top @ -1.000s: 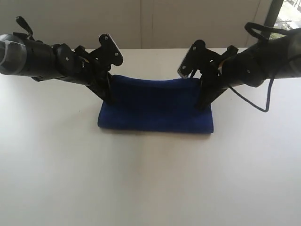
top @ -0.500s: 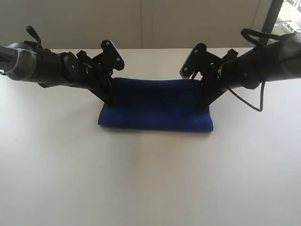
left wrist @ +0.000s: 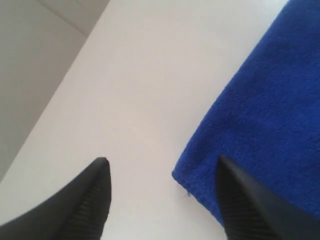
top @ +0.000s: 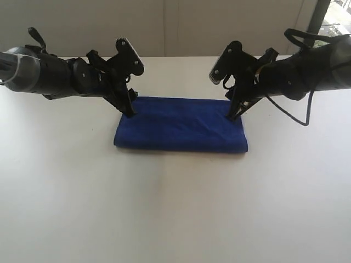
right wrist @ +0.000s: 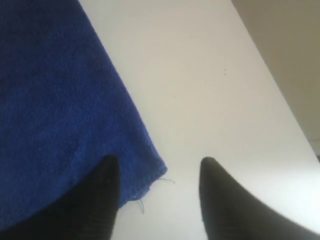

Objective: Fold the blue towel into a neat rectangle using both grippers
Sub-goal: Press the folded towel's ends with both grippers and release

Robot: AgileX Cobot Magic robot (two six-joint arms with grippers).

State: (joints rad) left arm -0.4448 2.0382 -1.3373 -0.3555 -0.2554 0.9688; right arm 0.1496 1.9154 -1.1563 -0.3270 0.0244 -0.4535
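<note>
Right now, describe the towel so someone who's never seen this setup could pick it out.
Find the white table filling the exterior view. Near its far edge, the left end effector and right end effector stand open over two corners of the blue towel. It is a flat folded rectangle, the only coloured, soft thing there.

Folded blue towel [top: 181, 126] lies on the table [top: 175, 208], left claw [top: 130, 111] and right claw [top: 233, 114] at its far corners.
</note>
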